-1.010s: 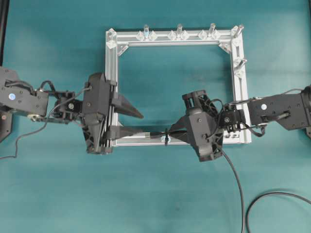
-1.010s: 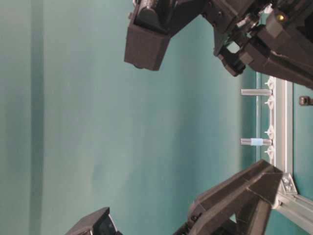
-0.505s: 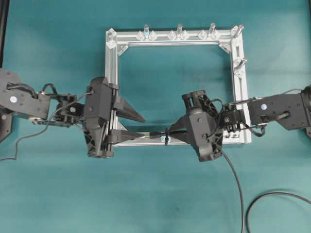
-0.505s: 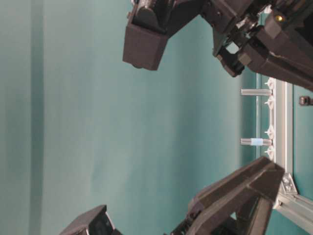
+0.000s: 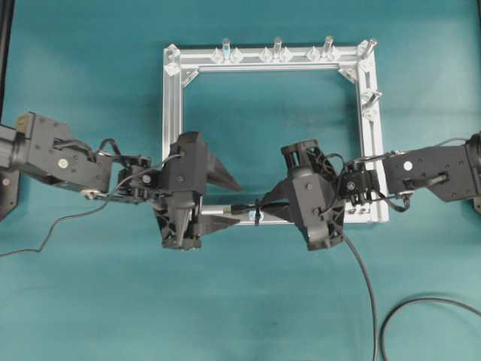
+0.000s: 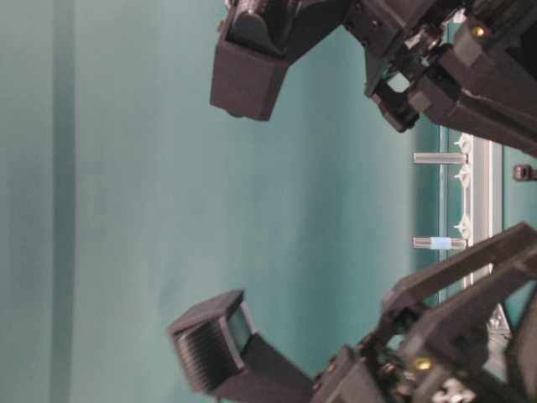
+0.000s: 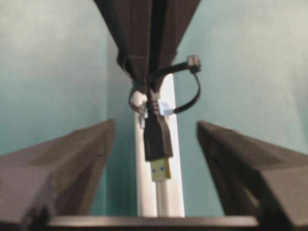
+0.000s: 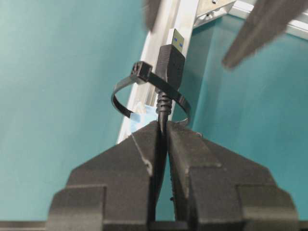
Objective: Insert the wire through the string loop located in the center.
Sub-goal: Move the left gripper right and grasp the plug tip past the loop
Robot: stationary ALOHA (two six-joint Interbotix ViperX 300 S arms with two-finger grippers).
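The wire [image 8: 166, 82] is a thin black cable ending in a USB plug with a blue-tongued metal tip, already poking through the string loop [image 8: 149, 94] above the aluminium rail [image 7: 163, 202]. The right gripper [image 8: 161, 137] is clamped on the cable just behind the loop. The left gripper [image 7: 156, 159] stands wide apart, flanking the plug without touching it

Overhead, sideways table-level, two close wrist views

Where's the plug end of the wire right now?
In the left wrist view, the plug sits center frame, poking through the string loop over the rail, between the open left gripper's fingers.
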